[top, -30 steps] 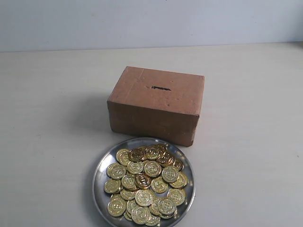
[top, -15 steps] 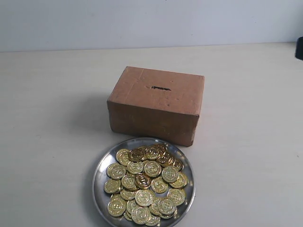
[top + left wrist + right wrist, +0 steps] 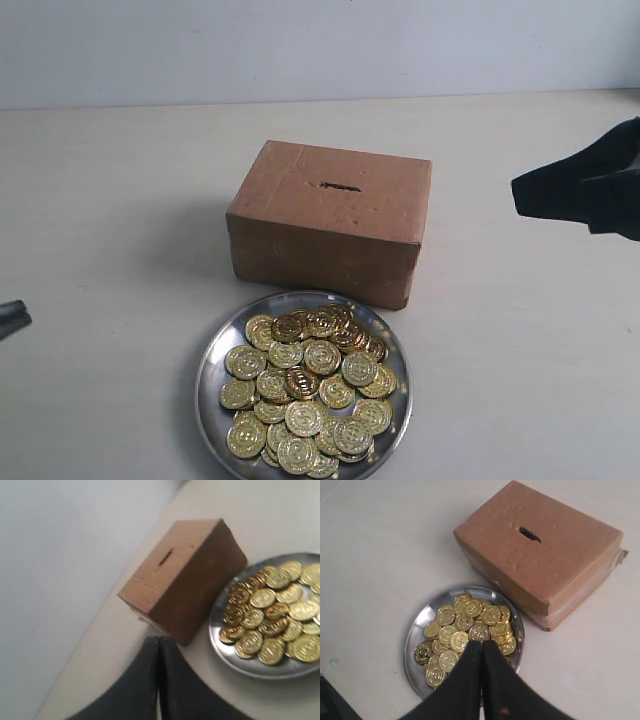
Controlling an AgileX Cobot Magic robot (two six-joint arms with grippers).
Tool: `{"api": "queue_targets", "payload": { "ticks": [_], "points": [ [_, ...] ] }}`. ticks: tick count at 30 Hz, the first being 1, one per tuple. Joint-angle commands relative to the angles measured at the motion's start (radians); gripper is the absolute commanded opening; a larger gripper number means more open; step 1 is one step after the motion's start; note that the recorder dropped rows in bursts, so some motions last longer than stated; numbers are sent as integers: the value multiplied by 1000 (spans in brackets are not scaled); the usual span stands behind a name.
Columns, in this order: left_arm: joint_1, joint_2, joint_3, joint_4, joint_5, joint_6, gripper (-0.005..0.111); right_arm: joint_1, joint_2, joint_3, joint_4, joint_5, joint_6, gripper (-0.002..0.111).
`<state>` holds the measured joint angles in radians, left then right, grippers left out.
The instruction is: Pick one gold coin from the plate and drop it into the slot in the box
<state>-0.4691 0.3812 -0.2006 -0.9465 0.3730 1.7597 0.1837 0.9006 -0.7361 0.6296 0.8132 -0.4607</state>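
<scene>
A brown cardboard box (image 3: 330,220) stands mid-table, its dark slot (image 3: 340,186) on the top face. In front of it a silver plate (image 3: 210,370) holds a heap of several gold coins (image 3: 305,385). My right gripper (image 3: 520,195) comes in from the right edge, black, shut and empty, well above the table and right of the box. In the right wrist view the right gripper (image 3: 481,644) hangs over the plate (image 3: 415,630) and coins (image 3: 465,627). Only the tip of my left gripper (image 3: 18,318) shows at the left edge; the left gripper (image 3: 159,640) is shut, well left of the box (image 3: 185,575).
The pale table (image 3: 120,200) runs back to a light wall (image 3: 300,45). Bare tabletop lies on both sides of the box and plate.
The right gripper has swung in from the right edge, where only a sliver showed half a second ago. The left gripper's tip has appeared at the left edge. Box, plate and coins are unmoved.
</scene>
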Motion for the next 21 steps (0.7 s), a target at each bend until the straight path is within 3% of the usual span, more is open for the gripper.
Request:
{"api": "queue_targets", "payload": {
  "ticks": [1,8,14,21],
  "points": [
    [-78,160,-27,0,7,161,0,2,22,-12,11,4,-34,0],
    [-143,398,-100,0,7,337,0,2,32,-12,11,9,-34,0],
    [-192,549,-157,98,-21,338,0,2,32,-12,15,10,-37,0],
    [-222,644,-174,98,-101,338,0,123,208,-12,18,-10,-121,0]
  ]
}}
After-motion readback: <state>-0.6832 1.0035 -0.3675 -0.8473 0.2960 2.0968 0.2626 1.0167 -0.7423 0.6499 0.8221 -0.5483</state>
